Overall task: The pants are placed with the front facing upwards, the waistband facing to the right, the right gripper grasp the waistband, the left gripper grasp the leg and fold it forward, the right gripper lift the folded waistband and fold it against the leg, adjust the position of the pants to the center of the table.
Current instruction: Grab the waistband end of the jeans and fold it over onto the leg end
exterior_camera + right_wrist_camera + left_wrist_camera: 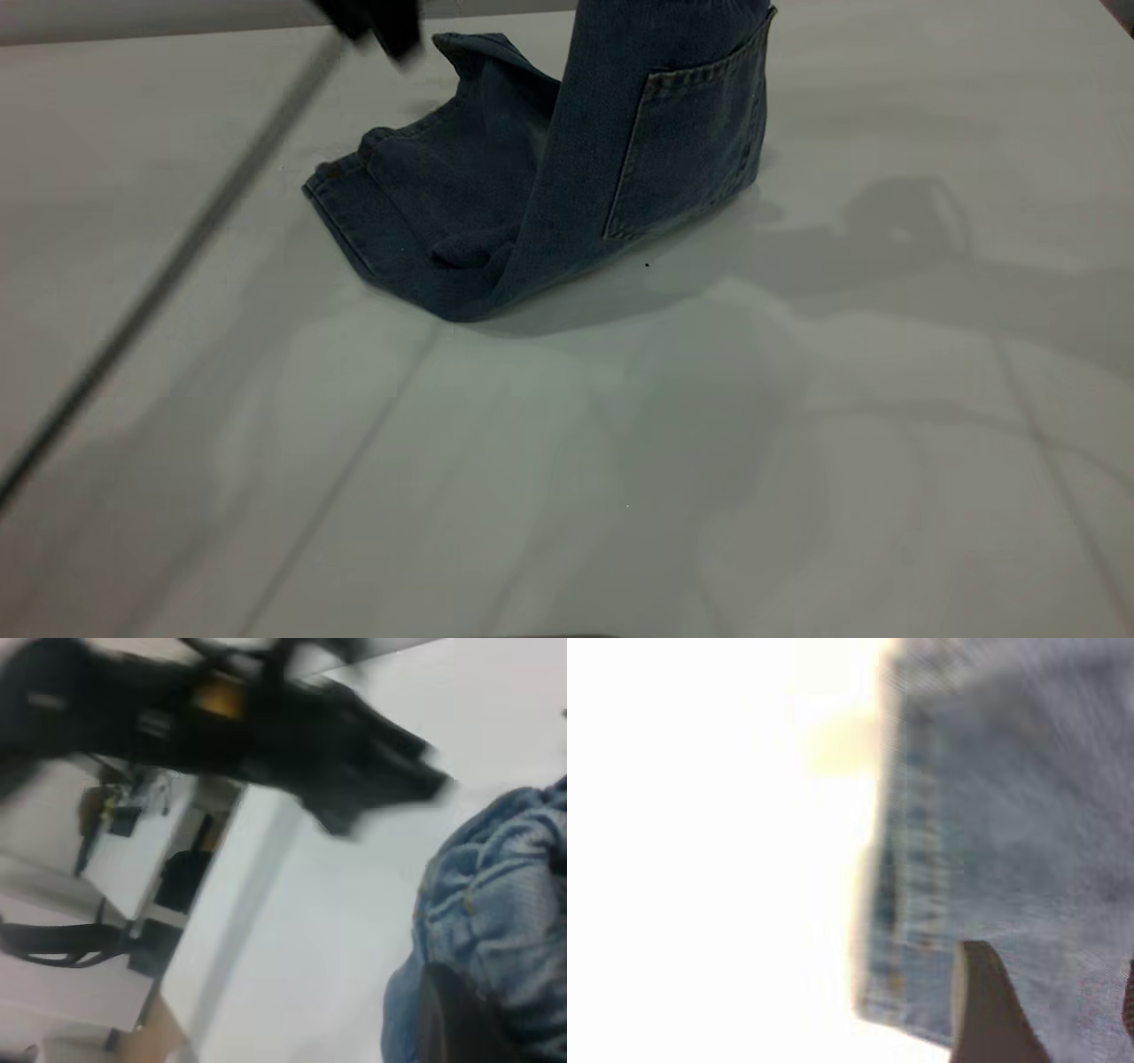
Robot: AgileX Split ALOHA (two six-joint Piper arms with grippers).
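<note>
Pants [496, 204]: soft, limp denim, moderately heavy; grip at hems or the waistband. Left gripper [376, 25] hovers over the leg hem at the table's [797, 461] far left-centre; its finger state cannot be determined. Leg end rests on the table. Rightward, the pocketed seat rises, clamped by the right gripper [461, 1010]. Long axis: left-to-right, climbing.
</note>
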